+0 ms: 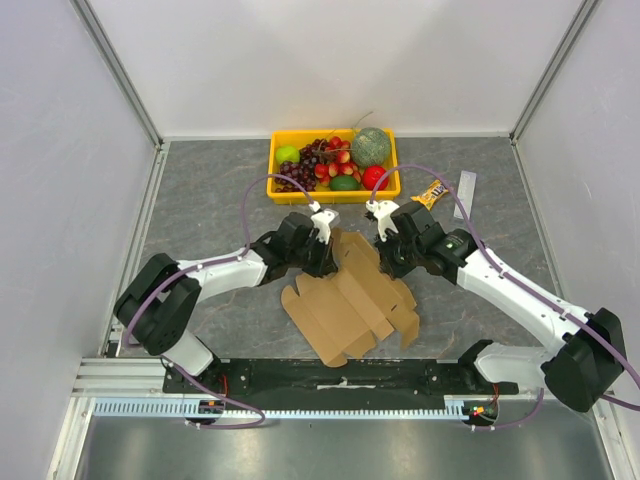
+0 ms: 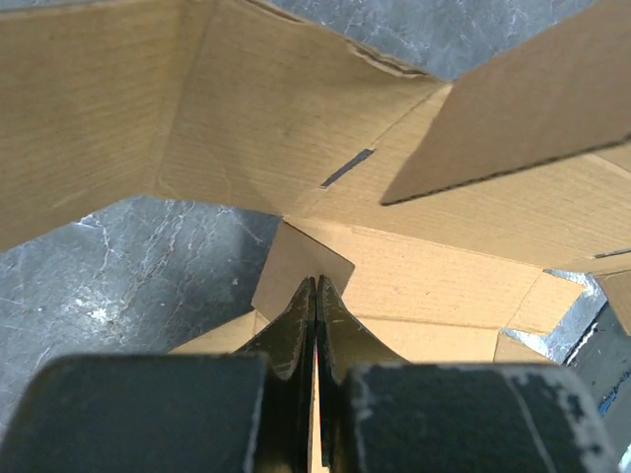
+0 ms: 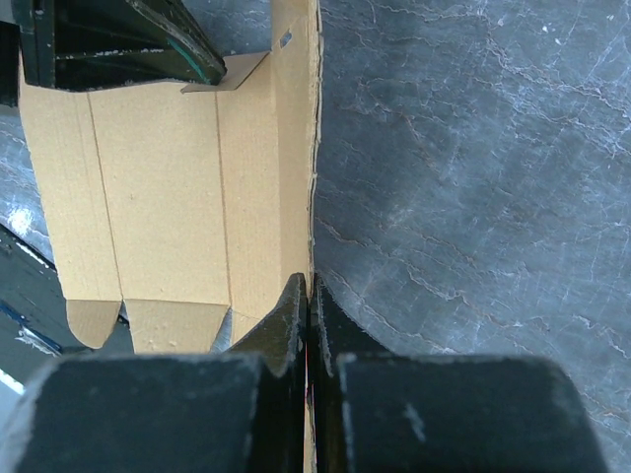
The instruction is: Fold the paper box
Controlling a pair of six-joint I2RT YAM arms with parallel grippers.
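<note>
The paper box (image 1: 352, 300) is a brown cardboard die-cut sheet, partly raised at its far end, lying in the middle of the table between the arms. My left gripper (image 1: 322, 258) is shut with its tips against a thin flap at the sheet's far left; the left wrist view shows the jaws closed in front of the flap's face (image 2: 315, 296), with panels (image 2: 296, 108) standing up ahead. My right gripper (image 1: 387, 258) is shut on the sheet's far right edge; the right wrist view shows the pinched edge (image 3: 308, 292) and the panel (image 3: 168, 168) running away to the left.
A yellow tray (image 1: 281, 186) of fruit stands at the back behind the grippers. A small packet (image 1: 432, 192) and a pale strip (image 1: 466, 186) lie at the back right. Grey walls and rails bound the table.
</note>
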